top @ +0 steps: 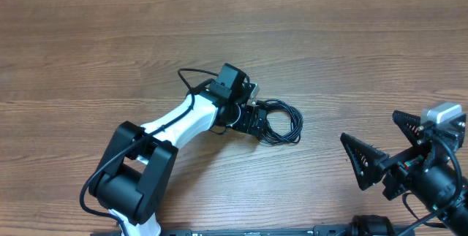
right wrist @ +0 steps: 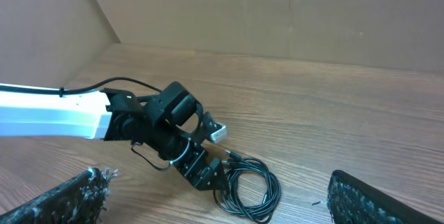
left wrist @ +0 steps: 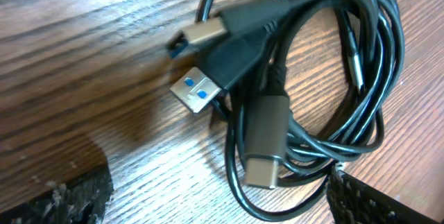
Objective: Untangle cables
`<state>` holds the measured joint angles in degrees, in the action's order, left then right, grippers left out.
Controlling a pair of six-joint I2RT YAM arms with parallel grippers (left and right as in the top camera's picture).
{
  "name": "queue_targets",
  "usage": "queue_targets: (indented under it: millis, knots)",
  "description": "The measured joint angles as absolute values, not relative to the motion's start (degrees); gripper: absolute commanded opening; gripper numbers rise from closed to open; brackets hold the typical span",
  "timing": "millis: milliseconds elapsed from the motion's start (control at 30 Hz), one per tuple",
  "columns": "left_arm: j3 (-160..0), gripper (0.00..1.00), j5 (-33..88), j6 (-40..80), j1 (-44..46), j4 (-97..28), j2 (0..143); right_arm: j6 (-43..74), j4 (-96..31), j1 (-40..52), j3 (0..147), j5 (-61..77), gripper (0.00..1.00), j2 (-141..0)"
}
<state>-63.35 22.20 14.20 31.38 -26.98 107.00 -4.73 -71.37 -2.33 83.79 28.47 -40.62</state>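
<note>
The cables (top: pixel 284 123) lie as one small black coil on the wooden table, just right of centre. My left gripper (top: pixel 257 123) is open at the coil's left edge. In the left wrist view the coil (left wrist: pixel 361 127) fills the frame, with two flat plugs with blue inserts (left wrist: pixel 196 91) and a grey plug (left wrist: pixel 263 141). The bottom loop lies between my open left fingers (left wrist: pixel 62 200), untouched by either pad. My right gripper (top: pixel 380 142) is open at the lower right, well away from the coil. In the right wrist view the coil (right wrist: pixel 251 189) lies ahead of it, beside the left gripper (right wrist: pixel 205 170).
The white left arm (top: pixel 175 123) reaches from its black base (top: pixel 131 181) at the lower left, with its own black cord (top: pixel 189 81) looping behind the wrist. A brown wall (right wrist: pixel 277 9) bounds the table's far side.
</note>
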Motion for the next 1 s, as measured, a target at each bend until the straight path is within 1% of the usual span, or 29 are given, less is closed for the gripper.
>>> queue_targets:
  millis: [133,200,233,267,300,333,367,400,500,567,600,667,733,867,933,967,1000]
  knots:
    - [-63.35,1.00,19.14,13.15,33.80,-26.41,107.00,-4.51,-71.37,-2.33,83.79,28.75,1.00,-40.62]
    - [-63.35,0.98,17.21,13.10,35.16,-25.56,107.00,-4.49,-71.40,-2.31,83.79,28.97,1.00,-40.62]
    - [-63.35,0.95,16.45,13.13,35.77,-25.10,107.00,-4.49,-71.33,-2.31,83.79,29.04,1.00,-40.62]
    - [-63.35,0.87,15.55,13.19,36.32,-24.49,107.02,-4.51,-71.37,-2.33,83.79,29.19,1.00,-40.62]
    - [-63.35,0.71,14.85,13.37,36.71,-24.01,107.02,-4.49,-71.37,-2.33,83.79,29.54,1.00,-40.62]
    - [-63.35,0.59,14.06,13.50,36.84,-23.62,107.02,-4.47,-71.37,-2.33,83.79,29.76,1.00,-40.62]
    - [-63.35,0.51,13.34,13.47,37.12,-23.33,107.02,-4.47,-71.40,-2.31,83.79,30.15,1.00,-40.62]
    - [-63.35,0.47,12.64,13.61,37.23,-23.29,107.02,-4.49,-71.37,-2.33,83.79,30.57,1.00,-40.62]
    - [-63.35,0.41,10.17,13.52,37.15,-23.27,107.02,-4.49,-71.40,-2.31,83.79,31.62,1.00,-40.62]
    - [-63.35,0.42,9.19,13.58,37.15,-23.24,107.02,-4.47,-71.37,-2.33,83.79,32.01,1.00,-40.62]
    - [-63.35,0.46,8.91,13.58,37.15,-23.24,107.02,-4.45,-71.37,-2.33,83.79,32.21,1.00,-40.62]
    - [-63.35,0.57,8.43,13.50,37.15,-23.27,107.02,-4.49,-71.35,-2.33,83.79,32.47,1.00,-40.62]
    - [-63.35,0.64,8.08,13.82,37.15,-23.24,107.02,-4.47,-71.37,-2.33,83.79,32.84,1.00,-40.62]
    - [-63.35,0.64,6.72,15.84,37.15,-23.00,107.55,-4.51,-71.40,-2.33,83.79,34.00,1.00,-40.62]
    - [-63.40,0.63,6.07,17.74,37.15,-22.46,108.42,-4.49,-71.37,-2.31,83.79,34.48,1.00,-40.62]
    - [-63.48,0.56,5.74,19.00,37.15,-21.78,108.51,-4.47,-71.37,-2.31,83.79,34.61,1.00,-40.62]
    - [-63.51,0.31,5.48,20.32,37.15,-21.30,108.71,-4.47,-71.35,-2.33,83.79,34.72,1.00,-40.62]
